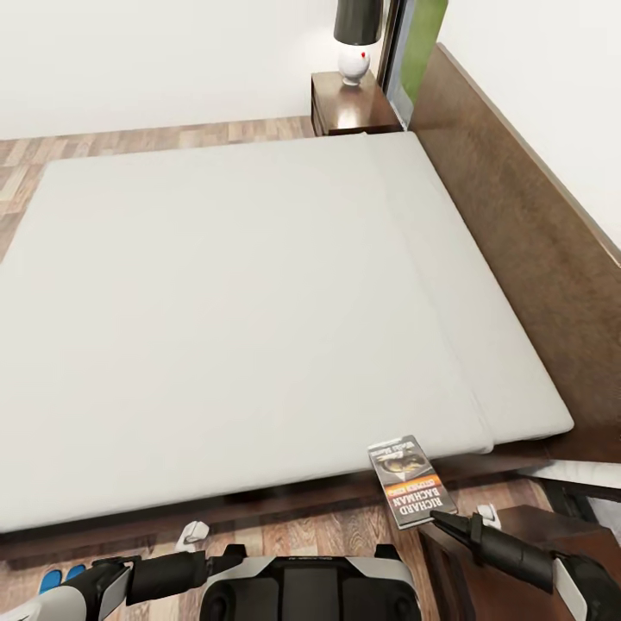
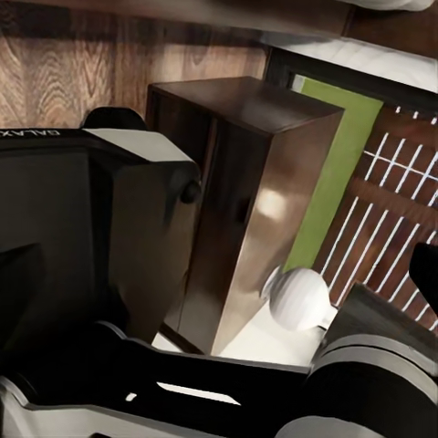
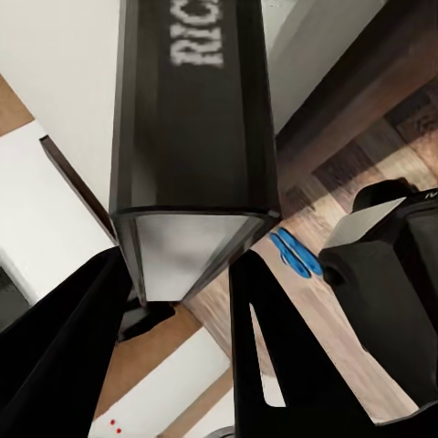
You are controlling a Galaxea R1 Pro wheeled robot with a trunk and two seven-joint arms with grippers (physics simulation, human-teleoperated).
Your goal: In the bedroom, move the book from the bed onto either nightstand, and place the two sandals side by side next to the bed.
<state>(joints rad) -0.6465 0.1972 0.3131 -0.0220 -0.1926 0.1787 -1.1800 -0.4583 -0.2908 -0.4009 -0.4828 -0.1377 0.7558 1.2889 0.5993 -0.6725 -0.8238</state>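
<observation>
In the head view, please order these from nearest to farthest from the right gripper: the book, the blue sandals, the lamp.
1. The book, at the fingertips of the right gripper, off the bed's near edge.
2. The blue sandals, on the floor at the lower left.
3. The lamp, on the far nightstand.

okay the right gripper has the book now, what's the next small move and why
Probably swing the right gripper right and lower the book onto the near nightstand. The book sits between the fingers, lifted past the bed's edge, and the nightstand top lies just beside it.
</observation>
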